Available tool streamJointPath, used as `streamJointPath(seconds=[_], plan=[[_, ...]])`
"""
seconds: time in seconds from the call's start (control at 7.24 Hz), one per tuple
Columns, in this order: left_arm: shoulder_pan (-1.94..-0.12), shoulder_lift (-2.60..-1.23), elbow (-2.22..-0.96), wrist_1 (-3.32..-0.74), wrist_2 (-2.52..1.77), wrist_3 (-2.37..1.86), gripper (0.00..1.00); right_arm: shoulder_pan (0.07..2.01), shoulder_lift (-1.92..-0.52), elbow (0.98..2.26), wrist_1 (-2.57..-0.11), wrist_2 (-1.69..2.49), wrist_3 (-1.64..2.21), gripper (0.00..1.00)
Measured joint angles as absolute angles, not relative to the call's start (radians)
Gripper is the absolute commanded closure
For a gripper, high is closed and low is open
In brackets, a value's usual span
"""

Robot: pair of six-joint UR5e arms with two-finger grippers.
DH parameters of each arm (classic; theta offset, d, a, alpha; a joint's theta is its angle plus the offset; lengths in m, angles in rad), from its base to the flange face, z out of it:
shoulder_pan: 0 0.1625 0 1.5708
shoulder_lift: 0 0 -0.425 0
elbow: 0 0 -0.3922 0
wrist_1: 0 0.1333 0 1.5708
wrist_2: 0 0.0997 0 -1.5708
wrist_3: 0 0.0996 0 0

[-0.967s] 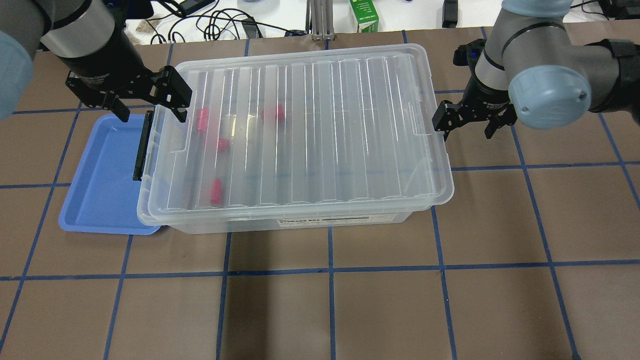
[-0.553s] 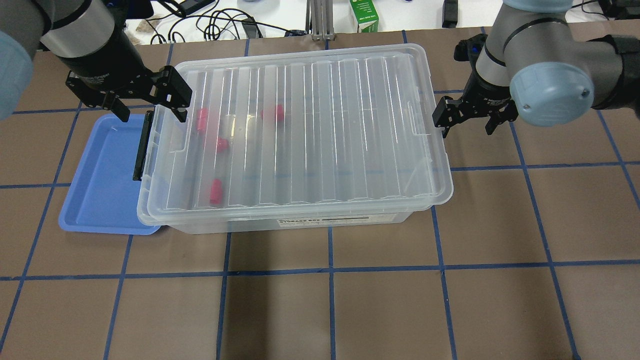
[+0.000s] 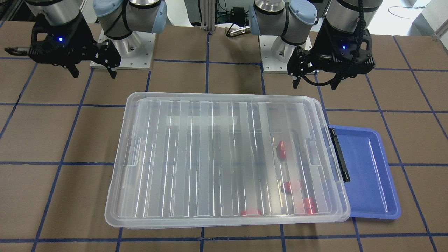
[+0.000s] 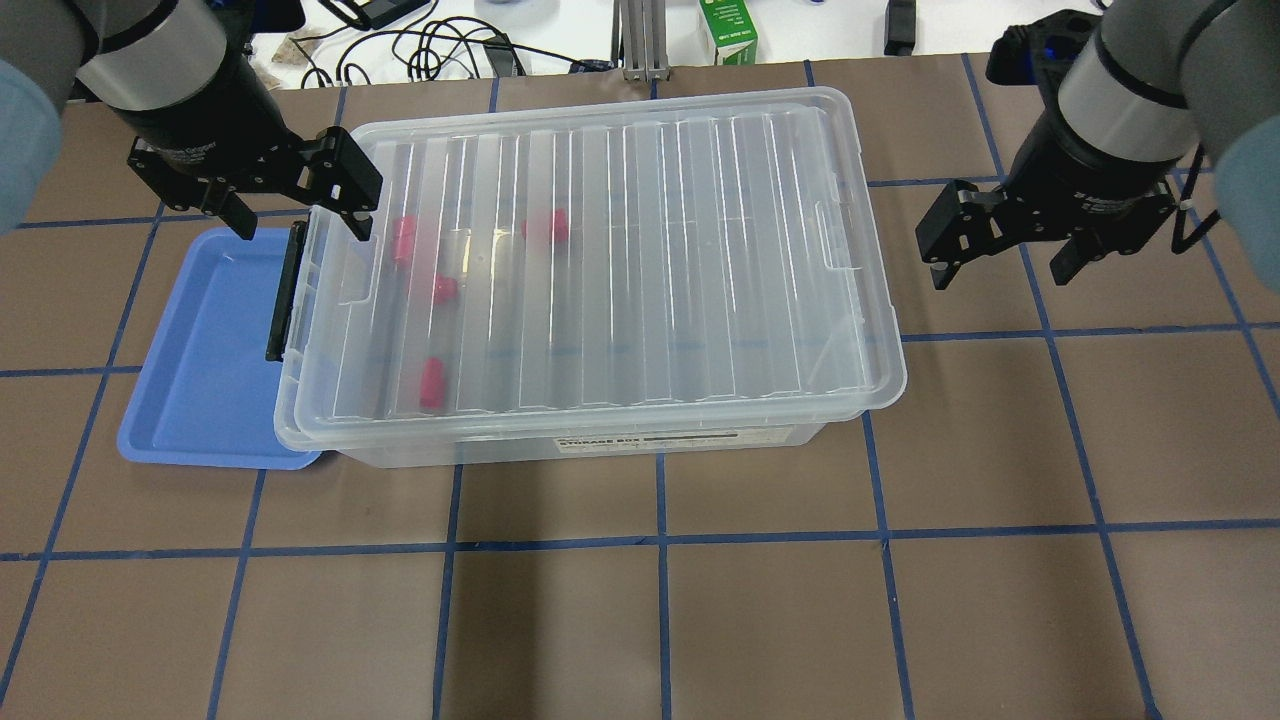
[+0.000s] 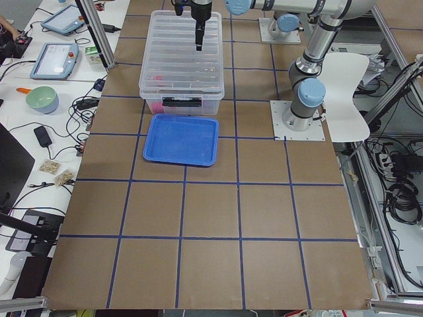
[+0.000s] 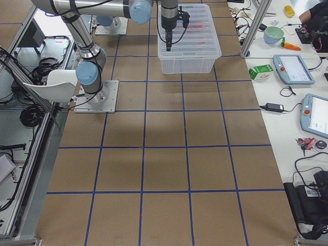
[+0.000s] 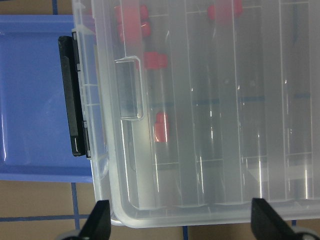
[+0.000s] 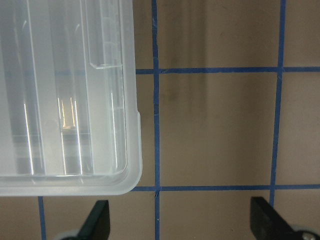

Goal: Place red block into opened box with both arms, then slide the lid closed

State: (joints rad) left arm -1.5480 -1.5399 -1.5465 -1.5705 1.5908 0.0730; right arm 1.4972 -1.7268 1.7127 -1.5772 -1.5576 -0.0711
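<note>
The right gripper (image 4: 998, 262) has moved away from the right short end of the lid (image 4: 600, 260). It now hangs over the bare table (image 4: 800, 600), apart from the box (image 4: 600, 447). Its fingers are spread wide and hold nothing. The left gripper (image 4: 302, 228) is almost where it was, above the left end of the lid near the far corner. Its fingers are also spread and it grips nothing.

The lid lies flat on the transparent storage box and covers nearly all of it. At the left end a narrow strip of the box rim with the black bar (image 4: 283, 290) shows past the lid. Four red blocks (image 4: 404, 240) are inside the box under the lid, all in its left part. A blue tray (image 4: 200, 350) lies just beside this left end.
</note>
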Motion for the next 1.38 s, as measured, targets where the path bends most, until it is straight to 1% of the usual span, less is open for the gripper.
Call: streamJointPath(seconds=[0.28, 1.38], plan=[[-1.549, -1.546, -1.537, -1.572, 1.592, 0.072, 0.0, 1.509, -1.758, 1.722, -1.544, -1.55, -0.07, 0.0], [-1.549, -1.558, -1.511, -1.595, 1.594, 0.071, 0.0, 1.538, -1.745, 1.733, -1.59, -1.569, -0.075, 0.0]])
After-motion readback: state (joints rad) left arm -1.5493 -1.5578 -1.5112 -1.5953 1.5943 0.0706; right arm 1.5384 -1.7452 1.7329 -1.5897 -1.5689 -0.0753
